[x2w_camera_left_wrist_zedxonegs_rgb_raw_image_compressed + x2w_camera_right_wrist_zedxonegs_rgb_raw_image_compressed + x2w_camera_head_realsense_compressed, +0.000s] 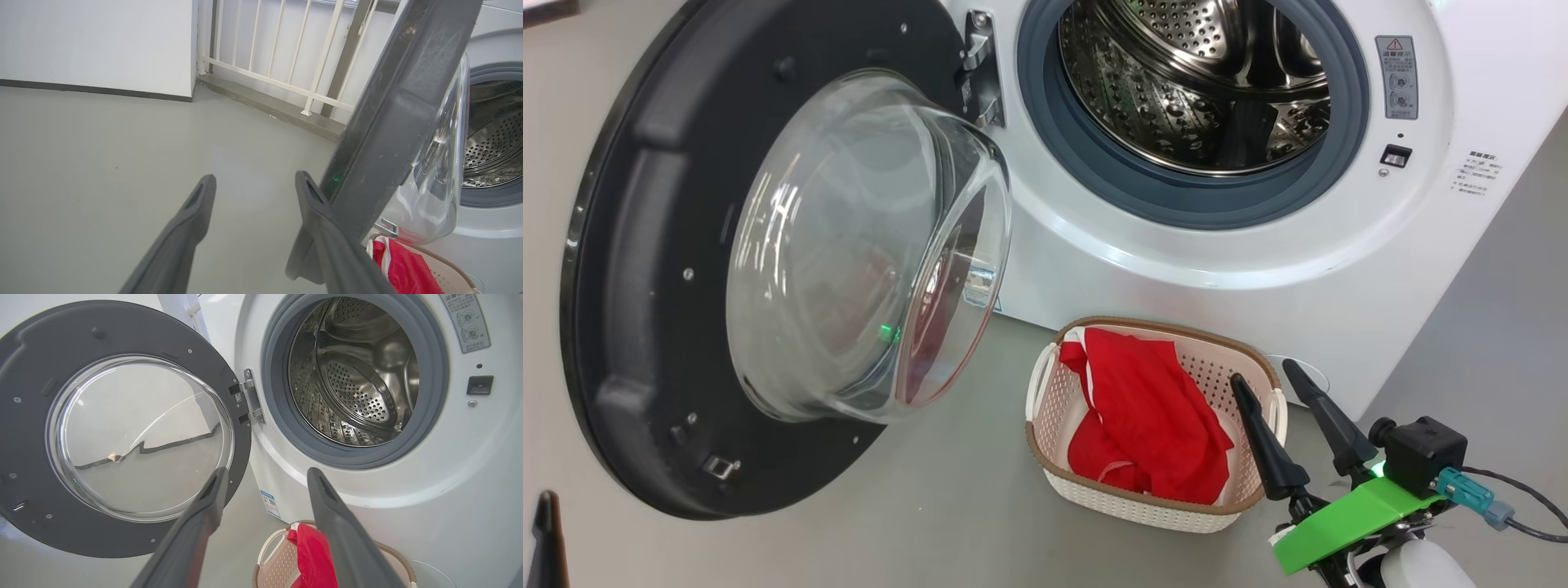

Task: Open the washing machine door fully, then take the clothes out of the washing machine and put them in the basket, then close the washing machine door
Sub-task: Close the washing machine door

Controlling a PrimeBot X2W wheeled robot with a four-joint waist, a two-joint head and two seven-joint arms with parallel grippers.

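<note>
The washing machine door (629, 269) stands swung wide to the left, its glass bowl (866, 245) bulging toward me. Bare steel shows inside the drum of the washing machine (1201, 90). On the floor in front sits the basket (1054, 408) with red clothes (1152, 416) piled in it. My right gripper (1270, 380) hangs open just right of the basket, fingers pointing up at the machine, nothing between them. In the left wrist view my left gripper (255, 181) is open and empty, its right finger (310, 196) close beside the door's outer rim (400, 114). The clothes (312, 555) show below the right gripper (268, 475).
Grey floor (931, 506) spreads under and left of the door. A white wall (94, 41) and a white railing (286, 61) stand beyond the door. The machine's white front (1339, 327) rises right behind the basket.
</note>
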